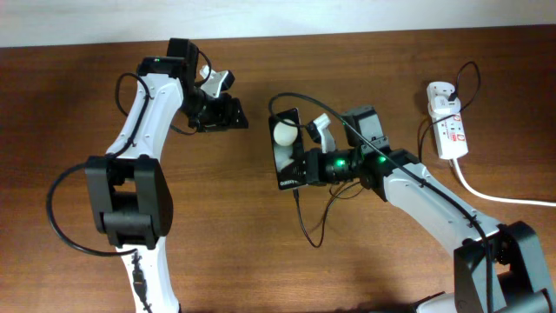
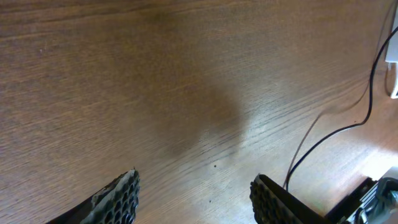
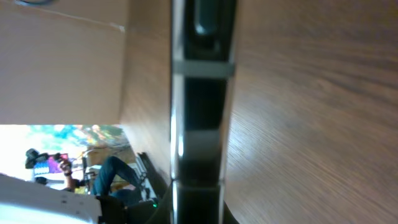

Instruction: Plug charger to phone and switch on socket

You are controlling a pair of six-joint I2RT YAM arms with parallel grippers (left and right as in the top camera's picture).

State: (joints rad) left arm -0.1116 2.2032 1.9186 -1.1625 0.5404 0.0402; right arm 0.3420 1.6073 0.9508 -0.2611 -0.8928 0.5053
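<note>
My right gripper [image 1: 302, 165] is shut on the phone [image 1: 287, 148], a flat black rectangle with a white round blob, held near the table's middle. In the right wrist view the phone [image 3: 200, 118] shows edge-on as a dark vertical bar. The charger's thin black cable [image 1: 309, 233] loops on the table and reaches the phone's near end; I cannot tell whether the plug tip is in. Its white adapter [image 1: 439, 90] sits on the socket [image 1: 453, 132] at the far right. My left gripper [image 1: 219, 113] is open and empty left of the phone, with wide-apart fingers [image 2: 193, 193] over bare wood.
The socket's thick white cord [image 1: 504, 198] runs off to the right edge. The black cable [image 2: 368, 93] also crosses the right side of the left wrist view. The table [image 1: 78, 104] is brown wood, with a pale wall beyond its far edge.
</note>
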